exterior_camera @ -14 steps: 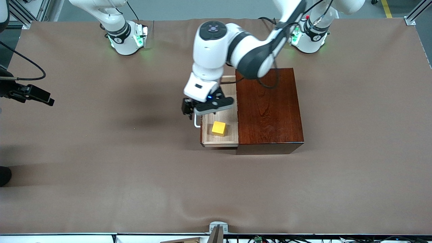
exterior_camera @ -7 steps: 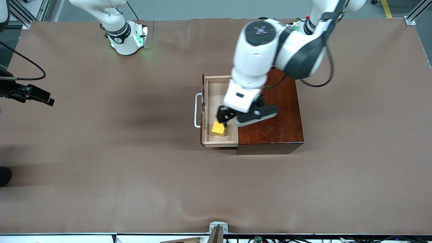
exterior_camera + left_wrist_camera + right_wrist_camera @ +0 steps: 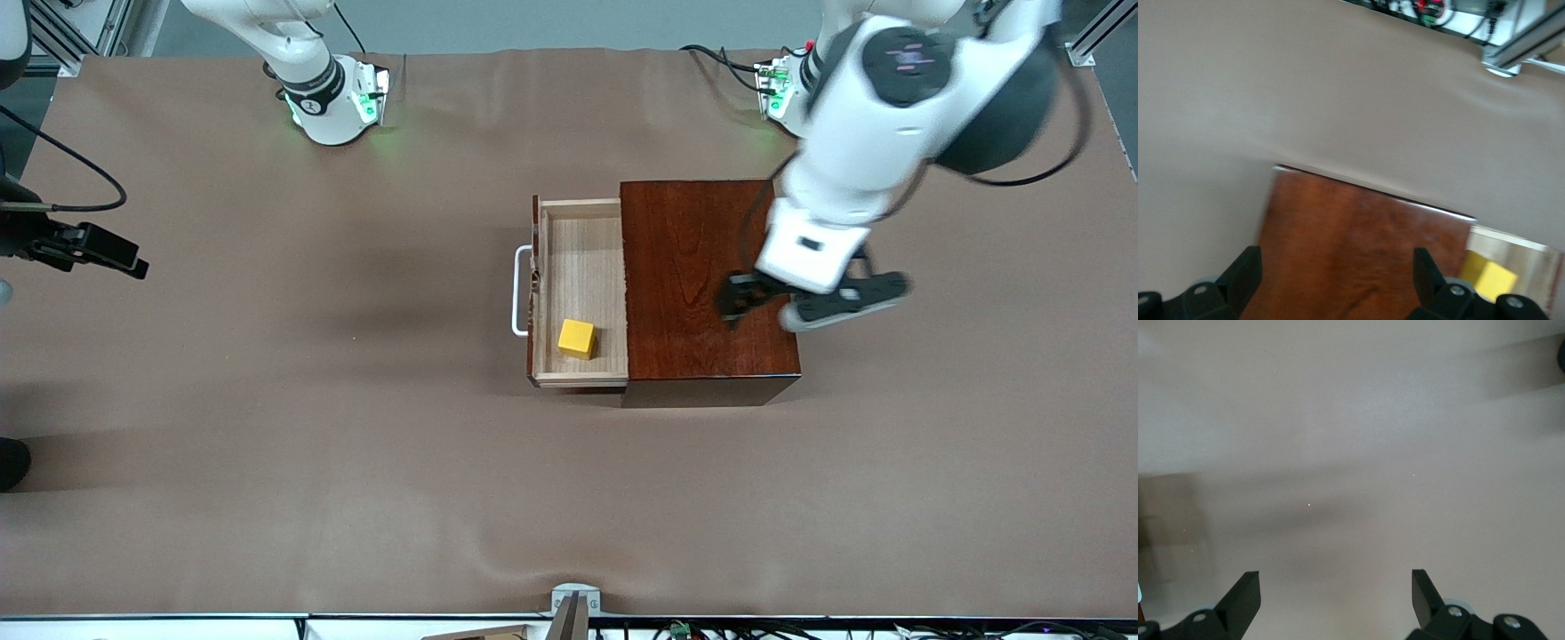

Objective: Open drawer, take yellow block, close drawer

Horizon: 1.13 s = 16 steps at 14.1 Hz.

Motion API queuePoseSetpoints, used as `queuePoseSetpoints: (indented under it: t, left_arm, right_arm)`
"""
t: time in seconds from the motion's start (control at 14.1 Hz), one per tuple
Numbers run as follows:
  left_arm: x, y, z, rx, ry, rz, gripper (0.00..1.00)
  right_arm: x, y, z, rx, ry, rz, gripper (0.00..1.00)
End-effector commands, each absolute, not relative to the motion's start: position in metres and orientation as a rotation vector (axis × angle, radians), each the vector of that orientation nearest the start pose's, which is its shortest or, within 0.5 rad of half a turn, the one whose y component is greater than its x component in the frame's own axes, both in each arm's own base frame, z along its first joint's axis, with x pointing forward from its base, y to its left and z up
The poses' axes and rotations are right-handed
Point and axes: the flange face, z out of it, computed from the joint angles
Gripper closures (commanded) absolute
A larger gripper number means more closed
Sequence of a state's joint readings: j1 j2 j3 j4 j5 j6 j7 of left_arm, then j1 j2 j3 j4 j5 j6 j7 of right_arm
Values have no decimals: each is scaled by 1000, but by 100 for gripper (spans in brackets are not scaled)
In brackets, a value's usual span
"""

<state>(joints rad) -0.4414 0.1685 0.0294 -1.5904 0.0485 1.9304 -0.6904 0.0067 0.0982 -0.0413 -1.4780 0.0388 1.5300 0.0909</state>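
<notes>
Brown cloth-covered table [image 3: 267, 444]; black cable [image 3: 80, 173] at its edge.

Brown-covered table [image 3: 267, 462] with aluminium framing [image 3: 1098, 36] at its corner.

The yellow block [image 3: 576, 339] lies in the drawer [image 3: 581, 263], pulled out of the wooden box [image 3: 702, 267] toward the right arm's end of the worktop [image 3: 267, 400].

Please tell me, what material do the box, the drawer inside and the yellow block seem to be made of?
The box: wood, apparently, reddish-brown with visible grain and a glossy, probably varnished finish. The drawer: pale unfinished-looking wood inside, matte, fine grain lines; its handle is white, metal or plastic, unclear. The yellow block: plain, evenly coloured faces; painted wood or plastic, I cannot tell.
</notes>
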Motion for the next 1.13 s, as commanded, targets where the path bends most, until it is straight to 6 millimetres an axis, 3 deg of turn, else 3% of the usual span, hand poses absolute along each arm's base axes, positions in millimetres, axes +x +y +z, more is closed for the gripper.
queuePoseSetpoints:
  t: [0.0,0.21,0.35,0.64,1.06]
  left_arm:
    - [578,-184,569,-3154,-334,-232,0]
    - [583,-113,579,-3145,-221,-176,0]
    - [579,-81,588,-3139,-140,-146,0]
    - [572,-57,604,-3136,-27,-158,0]
    - [537,-35,639,-3133,12,-78,0]
  right_arm:
    - [580,10,611,-3090,259,75,0]
    - [580,65,608,-3071,478,82,0]
    - [578,101,602,-3030,708,98,0]
    - [577,199,584,-2891,1099,57,0]
    - [567,334,540,-2563,1674,110,0]
